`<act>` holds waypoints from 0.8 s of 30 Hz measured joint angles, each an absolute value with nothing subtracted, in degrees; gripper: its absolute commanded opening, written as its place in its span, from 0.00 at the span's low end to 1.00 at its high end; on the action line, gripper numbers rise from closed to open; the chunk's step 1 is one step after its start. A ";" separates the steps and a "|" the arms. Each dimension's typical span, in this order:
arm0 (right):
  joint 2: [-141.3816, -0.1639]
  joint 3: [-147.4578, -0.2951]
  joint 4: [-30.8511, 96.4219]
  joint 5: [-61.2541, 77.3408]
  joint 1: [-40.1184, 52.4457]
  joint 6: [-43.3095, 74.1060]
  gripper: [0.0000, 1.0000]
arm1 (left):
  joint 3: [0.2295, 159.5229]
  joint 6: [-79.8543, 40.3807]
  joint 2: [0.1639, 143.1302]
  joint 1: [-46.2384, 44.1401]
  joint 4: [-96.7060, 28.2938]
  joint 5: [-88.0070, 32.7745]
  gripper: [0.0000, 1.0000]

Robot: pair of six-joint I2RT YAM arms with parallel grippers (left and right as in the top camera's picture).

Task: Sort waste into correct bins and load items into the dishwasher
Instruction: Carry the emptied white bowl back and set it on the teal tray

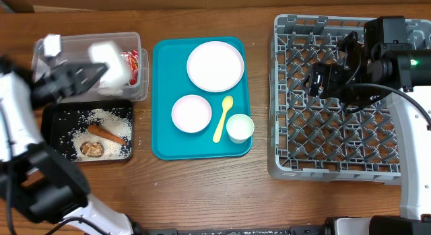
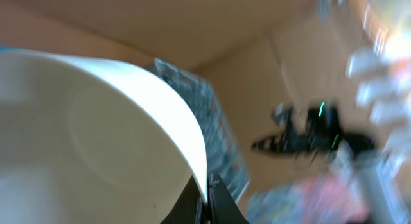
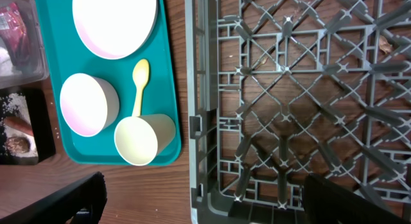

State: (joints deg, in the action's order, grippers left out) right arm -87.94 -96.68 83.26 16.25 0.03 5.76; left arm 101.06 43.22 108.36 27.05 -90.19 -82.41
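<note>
**Bowl pinched over the tub, right jaws wide above the rack**

Overhead, your left jaws are closed on a white bowl (image 1: 111, 63) held in the air above the clear tub (image 1: 132, 40), but motion blur smears both. The left wrist view gives you the grip itself. The bowl's rim is pinched between the dark fingers (image 2: 218, 210) at the bottom edge, its hollow faces the camera, and everything behind is streaked. The red wrapper (image 1: 137, 63) lies in the tub, partly hidden by the bowl.

Your right jaws stand wide apart, holding nothing, above the grey dish rack (image 3: 289, 89). In the right wrist view only their ends show, at the lower corners. That view also gives you a sharp look at the teal tray (image 3: 170, 70) carrying the plate (image 3: 114, 18), the second bowl (image 3: 83, 103), the yellow spoon (image 3: 139, 89) and the small cup (image 3: 138, 139).

Only the overhead view shows the whole black tray (image 1: 50, 127), with its rice (image 1: 111, 117), sausage piece (image 1: 108, 135) and brownish scrap (image 1: 91, 149). The right wrist view cuts that tray off at its left edge.
</note>
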 measured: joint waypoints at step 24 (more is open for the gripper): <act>-87.94 -96.68 83.07 16.25 0.03 5.76 1.00 | 107.22 -12.45 118.54 -16.01 -59.22 6.20 0.04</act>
